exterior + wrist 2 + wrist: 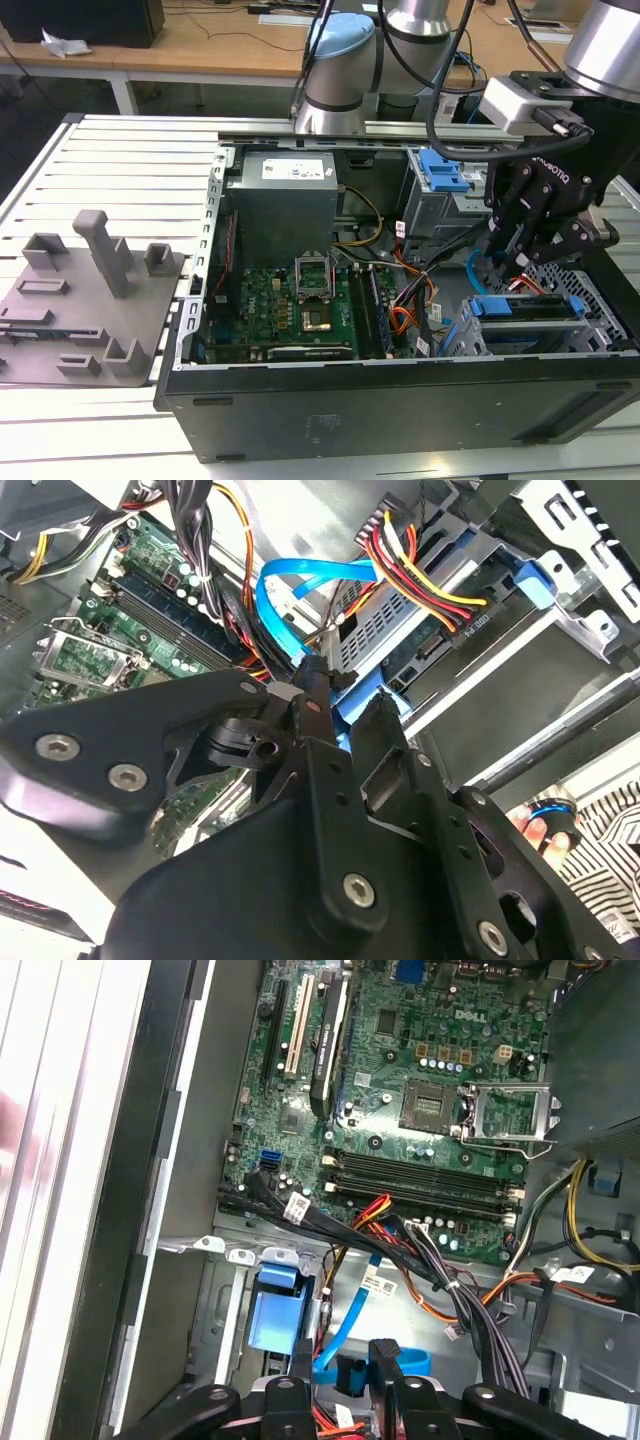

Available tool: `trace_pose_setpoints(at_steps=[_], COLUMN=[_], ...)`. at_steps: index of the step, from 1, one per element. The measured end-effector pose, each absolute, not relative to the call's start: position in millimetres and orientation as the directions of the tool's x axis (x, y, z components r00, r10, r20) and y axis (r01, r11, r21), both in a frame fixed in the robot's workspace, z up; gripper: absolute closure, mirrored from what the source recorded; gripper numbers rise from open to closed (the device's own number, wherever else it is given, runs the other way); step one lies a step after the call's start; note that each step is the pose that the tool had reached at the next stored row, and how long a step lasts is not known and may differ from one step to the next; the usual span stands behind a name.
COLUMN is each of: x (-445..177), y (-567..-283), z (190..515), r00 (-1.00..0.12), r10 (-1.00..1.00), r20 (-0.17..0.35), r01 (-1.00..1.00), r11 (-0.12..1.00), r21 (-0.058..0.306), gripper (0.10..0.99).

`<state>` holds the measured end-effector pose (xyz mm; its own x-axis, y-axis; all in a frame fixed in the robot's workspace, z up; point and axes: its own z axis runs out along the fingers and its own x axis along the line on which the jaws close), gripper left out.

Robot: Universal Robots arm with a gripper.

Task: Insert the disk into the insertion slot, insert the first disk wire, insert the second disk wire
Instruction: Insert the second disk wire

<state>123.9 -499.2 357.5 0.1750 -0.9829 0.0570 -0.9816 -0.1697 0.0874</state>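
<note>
Black two-fingered pincer (512, 262): lowered inside the open black computer case (400, 405) at the exterior view's right, fingers half open around the black plug of a flat bright blue data wire (290, 585).

Grey hard drive in a bright blue plastic carrier (528, 308): seated in the low light grey perforated metal drive cage (590, 300), just below the pincer.

Red, yellow and black power wire bundle (420, 575): plugged in beside the carrier.

Green motherboard (285, 305): flat on the case floor, open room above it.

Slatted white bench (120, 160): carries the case; grey moulded fixture (85, 290) lies apart, beyond the case's edge.
</note>
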Motion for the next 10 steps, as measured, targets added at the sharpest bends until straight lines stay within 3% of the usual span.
trace_pose_setpoints(at_steps=[2,5,10], x=[123.9,123.9,123.9], y=[-499.2,-499.2,-499.3], z=[357.5,357.5,357.3], r00=[0.175,0.175,0.175], r10=[-0.983,-0.983,-0.983], r20=[0.057,0.057,0.057], r01=[-0.982,-0.982,-0.982], r11=[-0.17,-0.17,-0.17], r21=[0.087,0.087,0.087], gripper=[0.741,0.922,0.922])
